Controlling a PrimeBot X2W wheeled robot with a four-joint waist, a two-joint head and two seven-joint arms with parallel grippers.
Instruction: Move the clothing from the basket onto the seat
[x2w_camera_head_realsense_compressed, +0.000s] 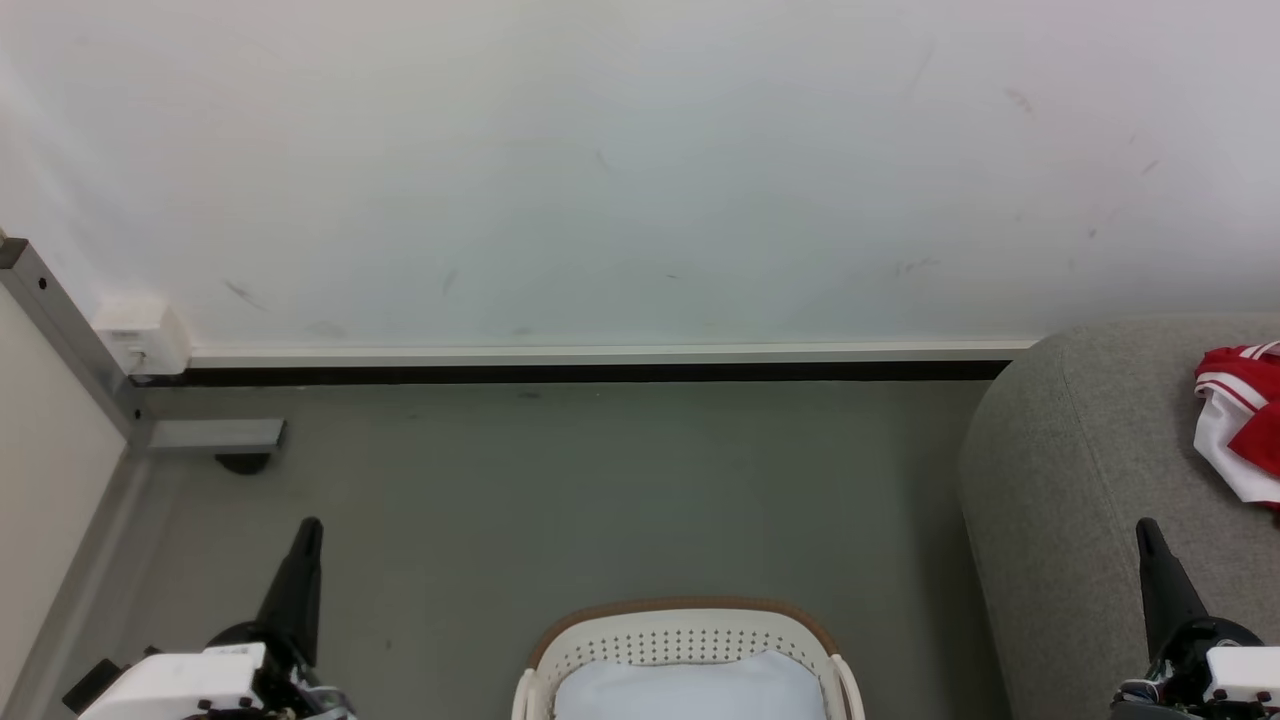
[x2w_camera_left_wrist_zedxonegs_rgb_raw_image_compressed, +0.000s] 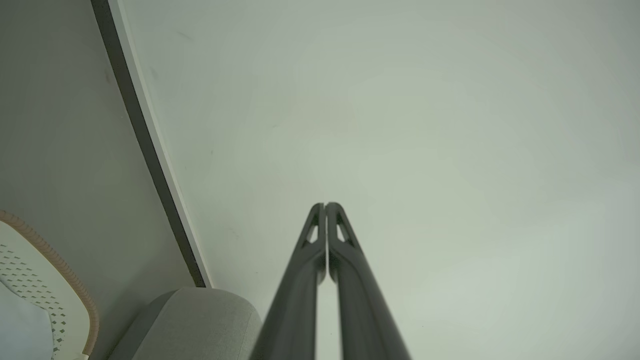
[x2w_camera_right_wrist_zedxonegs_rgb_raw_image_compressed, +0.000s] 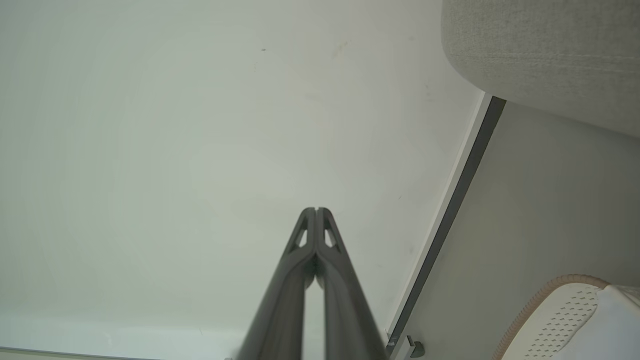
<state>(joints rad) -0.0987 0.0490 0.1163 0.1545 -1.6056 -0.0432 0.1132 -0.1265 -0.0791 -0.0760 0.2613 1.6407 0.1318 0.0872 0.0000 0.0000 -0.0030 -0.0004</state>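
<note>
Clothing: the red-and-white clothing is lying crumpled on the seat, towards the seat's right end. Its striped trim is showing along the top fold, and part of it is running off the head view's right edge.
Seat: it is standing on the floor to the right of the basket. Its rounded left end is facing the basket and its far edge is reaching the wall.
Basket: the basket is sitting on the floor near the seat's rounded end with a strip of floor between them. It is between the two grippers, and its brown rim is curving along its far side.
Basket contents: a plain pale pad is lying inside, covering the part of the bottom that is showing.
Left gripper: the left gripper is hanging over the floor to the left of the basket, well apart from the clothing. Its two dark fingers are pressing together tip to tip and pointing at the bare wall in the left wrist view.
Right gripper: the right gripper is hanging in front of the seat's near edge, below and left of the clothing and apart from it. Its fingers are pressing together at the tips and aiming at the wall in the right wrist view.
Wall foot: a white skirting strip is running along the floor's far edge above a dark line.
Left corner: a grey metal post is slanting down to the floor, and a small white box is sitting beside it at the wall's foot.
</note>
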